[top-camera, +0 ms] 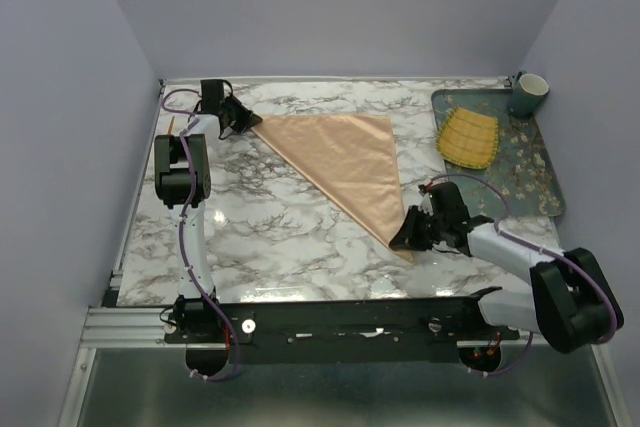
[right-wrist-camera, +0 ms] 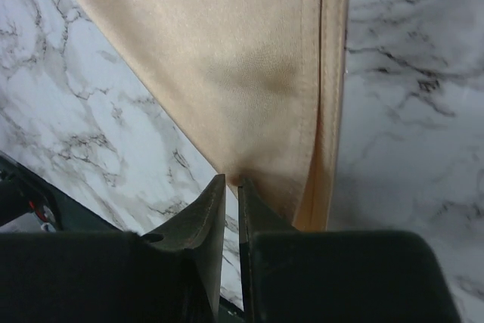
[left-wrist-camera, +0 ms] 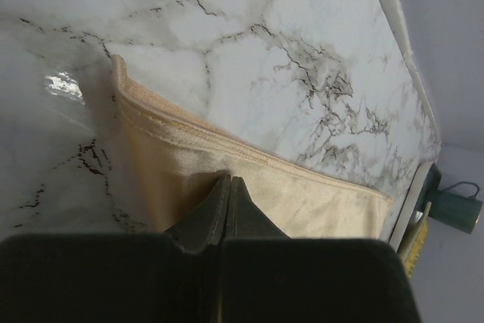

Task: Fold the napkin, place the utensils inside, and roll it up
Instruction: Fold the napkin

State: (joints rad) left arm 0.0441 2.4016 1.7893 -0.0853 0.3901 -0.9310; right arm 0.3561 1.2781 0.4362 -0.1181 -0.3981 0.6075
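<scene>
The peach-orange napkin [top-camera: 345, 162] lies folded into a triangle on the marble top, its long edge running from far left to near right. My left gripper [top-camera: 245, 119] is at its far-left corner. In the left wrist view the jaws [left-wrist-camera: 229, 179] are shut, with the napkin [left-wrist-camera: 318, 194] at their tips. My right gripper [top-camera: 408, 237] is at the near-right tip. In the right wrist view the jaws [right-wrist-camera: 231, 181] are at the edge of the napkin [right-wrist-camera: 242, 51], just beside its point. No utensils show clearly.
A patterned green tray [top-camera: 545, 172] stands at the far right with a yellow checked waffle cloth [top-camera: 468, 137] on it and a dark green mug [top-camera: 527, 94] at its far corner. The mug also shows in the left wrist view [left-wrist-camera: 457, 208]. Walls enclose the table.
</scene>
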